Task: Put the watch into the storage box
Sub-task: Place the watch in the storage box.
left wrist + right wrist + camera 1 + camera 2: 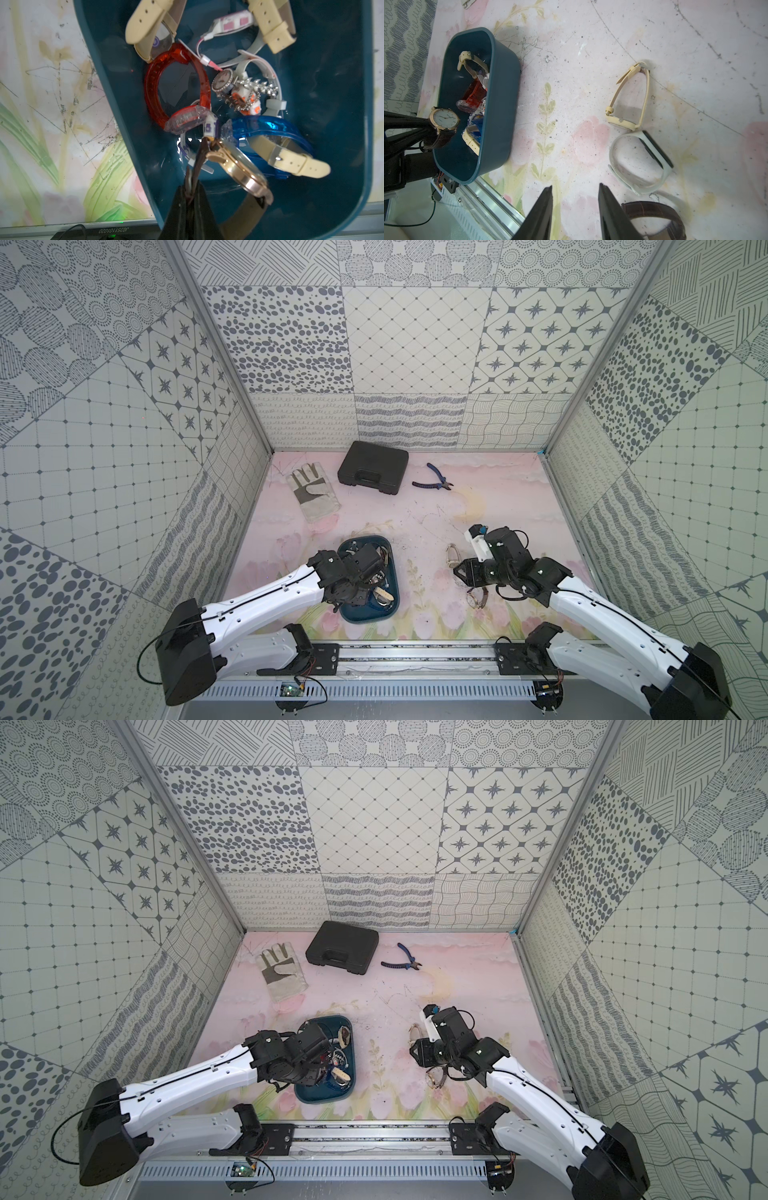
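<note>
In both top views: left gripper (369, 577) poised over the storage box (362, 614), hiding much of its inside. Right gripper (462, 572) low over the mat (415, 510), well apart from the storage box, on the right arm's side of it.

From the left wrist: pinched tight on the dark brown strap of the gold watch (239, 172), hung over the inside of the storage box, just above a heap with a red watch (176, 89), a blue watch (270, 128) and cream-strapped ones. Cannot tell whether touching that heap.

From the right wrist: jaws part-way apart, holding nothing. Well clear of the storage box, 3 more on the mat: a cream watch (629, 99), a white band (641, 162) and a brown-strap watch (654, 218), this last just beside the fingers.

Judged as the release step for the gold watch, with placing nearly done. Next: part the left jaws to drop it inside the rim, then lift straight up, minding the strap against snagging. After that, probably 1 of the 3 loose watches for the right side.
</note>
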Controlling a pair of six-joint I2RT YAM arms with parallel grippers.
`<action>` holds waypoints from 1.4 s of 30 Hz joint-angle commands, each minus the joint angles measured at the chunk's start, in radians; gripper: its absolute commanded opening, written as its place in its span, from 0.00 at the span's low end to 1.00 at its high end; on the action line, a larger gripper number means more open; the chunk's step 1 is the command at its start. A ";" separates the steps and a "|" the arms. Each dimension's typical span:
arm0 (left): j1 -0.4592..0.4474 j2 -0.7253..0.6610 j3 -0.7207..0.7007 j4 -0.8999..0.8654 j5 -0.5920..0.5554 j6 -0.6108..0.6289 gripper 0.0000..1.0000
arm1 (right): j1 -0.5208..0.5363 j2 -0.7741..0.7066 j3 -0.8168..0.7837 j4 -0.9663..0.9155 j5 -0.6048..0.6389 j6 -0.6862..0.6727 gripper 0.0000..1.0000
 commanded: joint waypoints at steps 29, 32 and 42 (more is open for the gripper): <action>-0.033 0.055 -0.088 0.059 0.007 -0.080 0.05 | 0.006 -0.046 -0.011 0.017 -0.005 -0.012 0.41; -0.044 0.017 -0.073 0.039 -0.016 -0.095 0.21 | 0.005 -0.046 -0.011 0.017 -0.002 -0.013 0.41; -0.063 -0.050 -0.006 -0.033 -0.060 -0.105 0.39 | 0.005 -0.033 -0.011 0.019 0.004 -0.015 0.41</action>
